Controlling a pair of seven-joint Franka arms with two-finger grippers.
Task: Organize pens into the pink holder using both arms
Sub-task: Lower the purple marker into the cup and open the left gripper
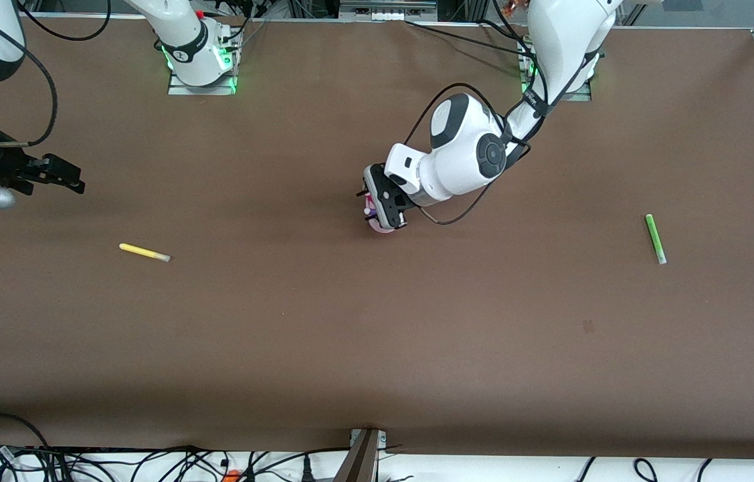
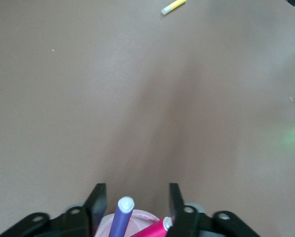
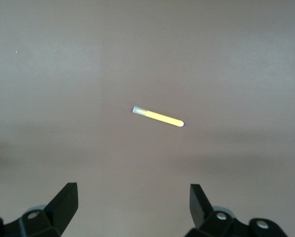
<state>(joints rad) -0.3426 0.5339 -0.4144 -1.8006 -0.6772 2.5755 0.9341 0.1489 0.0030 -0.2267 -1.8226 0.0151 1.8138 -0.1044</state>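
Note:
The pink holder (image 1: pixel 382 226) stands mid-table with the purple pen (image 2: pixel 121 218) and the magenta pen (image 2: pixel 152 230) standing in it. My left gripper (image 1: pixel 380 209) hangs right over the holder, open, with its fingers (image 2: pixel 99 201) on either side of the rim (image 2: pixel 140 216). The yellow pen (image 1: pixel 144 252) lies toward the right arm's end of the table. My right gripper (image 1: pixel 72 181) is open and empty in the air above the table, with the yellow pen (image 3: pixel 157 117) in its view. The green pen (image 1: pixel 655 238) lies toward the left arm's end.
The brown table (image 1: pixel 377 335) carries nothing but the pens and the holder. The arm bases (image 1: pixel 201 63) stand along the table's edge farthest from the front camera. Cables lie past the nearest edge (image 1: pixel 149 462).

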